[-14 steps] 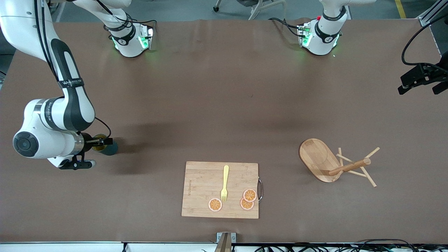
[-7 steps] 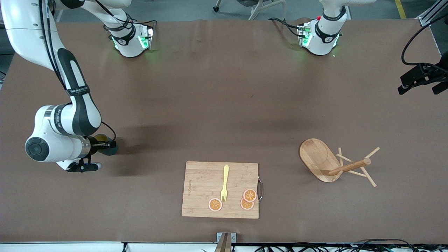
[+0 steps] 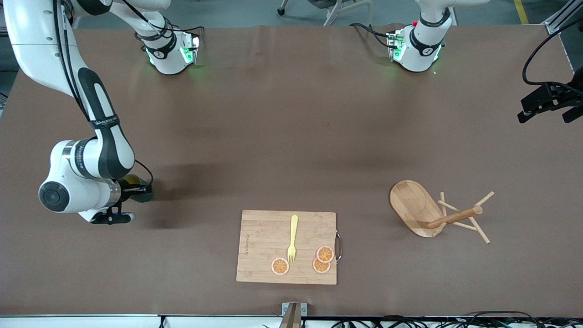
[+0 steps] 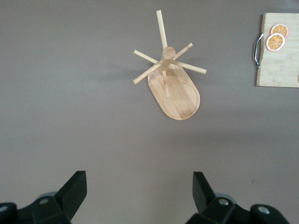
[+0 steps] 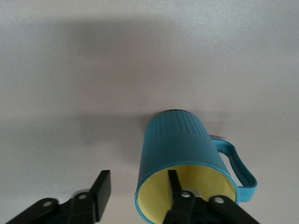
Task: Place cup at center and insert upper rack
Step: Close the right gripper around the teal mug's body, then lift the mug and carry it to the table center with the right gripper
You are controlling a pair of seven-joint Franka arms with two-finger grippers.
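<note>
Over the last second the right gripper (image 3: pixel 139 188) has been coming down toward the cup (image 3: pixel 142 193) and its jaws have been narrowing; in the right wrist view one finger (image 5: pixel 176 196) is now sitting inside the yellow mouth and the other (image 5: pixel 100 191) is standing outside the ribbed teal wall with a gap still showing, so the pinch on the rim is being formed but is not yet looking firm. I judge this to be the start of the grasp that precedes carrying the cup to the table's middle. The cup is standing upright at the right arm's end of the table, well apart from the cutting board (image 3: pixel 264 246), its long axis vertical, its mouth facing up and its handle (image 5: pixel 238 170) pointing sideways, away from the outside finger. The upper rack (image 3: pixel 428 212) is standing upright on the table toward the left arm's end, its post running vertical and pointing up. The left gripper (image 4: pixel 140 196) is waiting high over the table near the rack, jaws spread wide and empty.
</note>
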